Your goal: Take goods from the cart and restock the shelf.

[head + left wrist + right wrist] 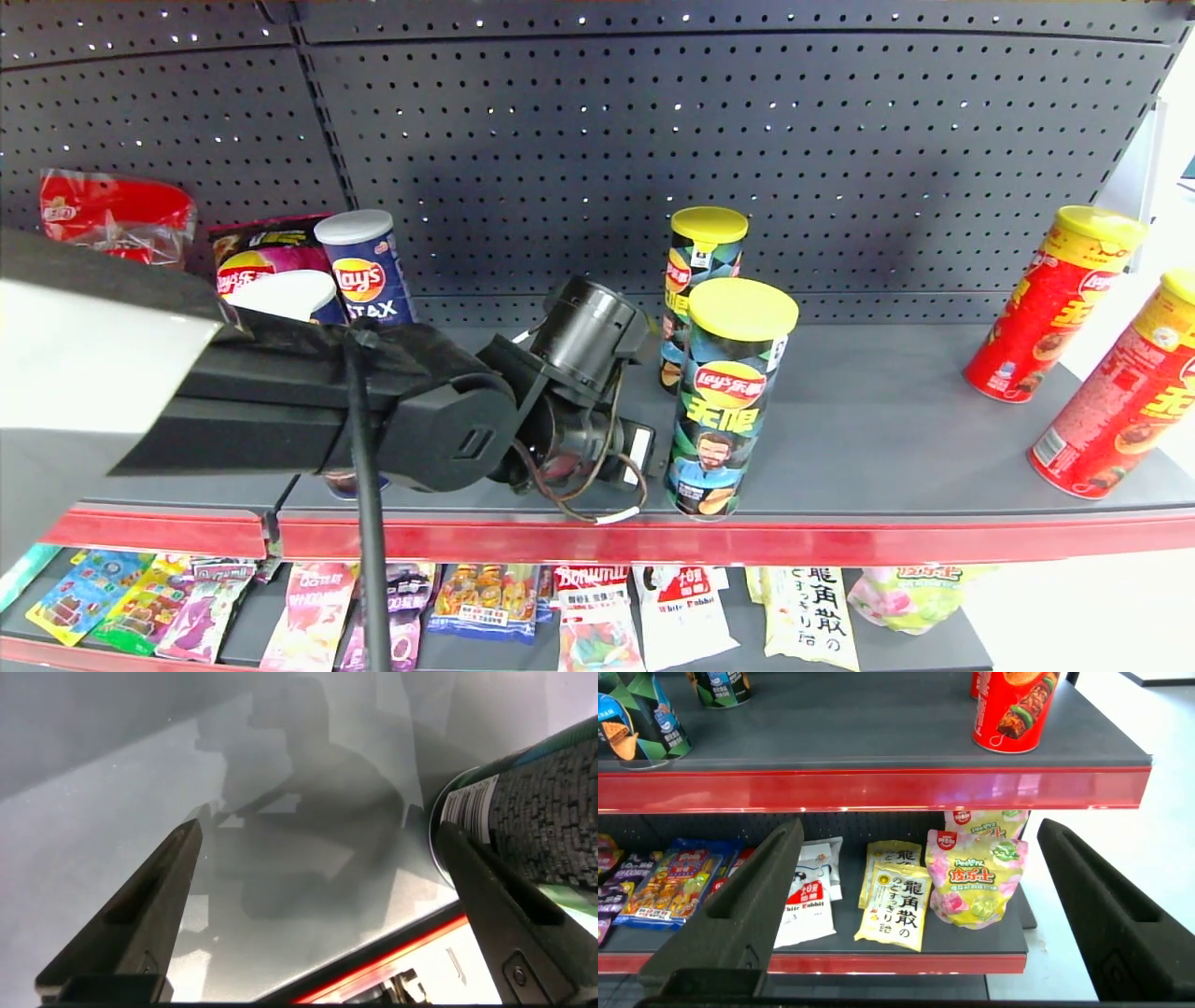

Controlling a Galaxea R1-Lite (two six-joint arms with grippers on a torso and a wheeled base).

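My left arm (579, 373) lies across the grey shelf (887, 439), its end right beside a dark can with a yellow lid (728, 401). In the left wrist view the left gripper (318, 831) is open over bare shelf, and that can (523, 793) stands just outside one finger (495, 905). A second yellow-lidded dark can (700, 271) stands behind the first. My right gripper (920, 831) is open and holds nothing, in front of the shelf's red front edge (878, 789).
Two red cans (1055, 299) (1120, 392) stand at the shelf's right end. A blue can (367, 266), a purple chip bag (261, 252) and a red bag (117, 215) sit at the back left. Snack packets (896, 905) lie on the lower shelf.
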